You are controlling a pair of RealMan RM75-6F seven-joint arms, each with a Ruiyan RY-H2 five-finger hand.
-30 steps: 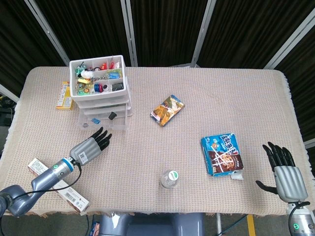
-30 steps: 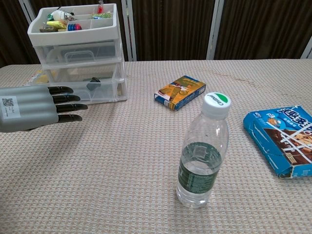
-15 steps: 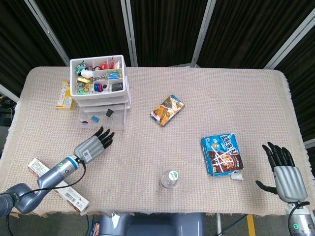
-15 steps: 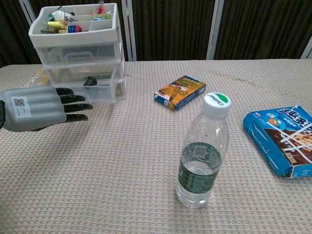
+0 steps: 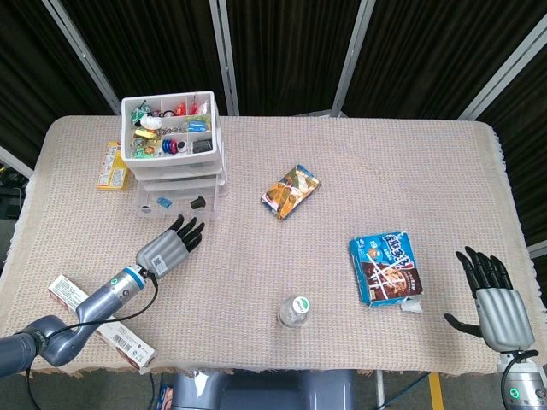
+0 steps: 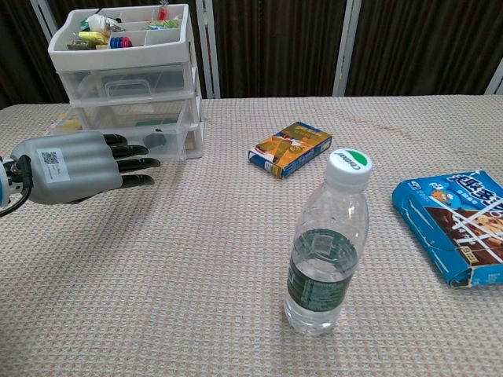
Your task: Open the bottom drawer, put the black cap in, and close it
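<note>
The left hand [image 5: 169,247], flat with fingers straight and holding nothing, sits at the front of the bottom drawer [image 5: 175,203] in the upper left; the black cap [image 5: 197,202] lies inside; to close it, push squarely and slowly; the right hand [image 5: 494,299] rests open and empty; the bottle [image 6: 325,247] label is unreadable

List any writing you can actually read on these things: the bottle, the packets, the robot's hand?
Water bottle cap: green writing, too small to read.
Blue snack packet: large white characters, not legible.
Orange packet: printing blurred.
Left hand: a square code patch, no words.
Long box at the table's near left edge: print too small to read.
Nothing reads clearly.
</note>
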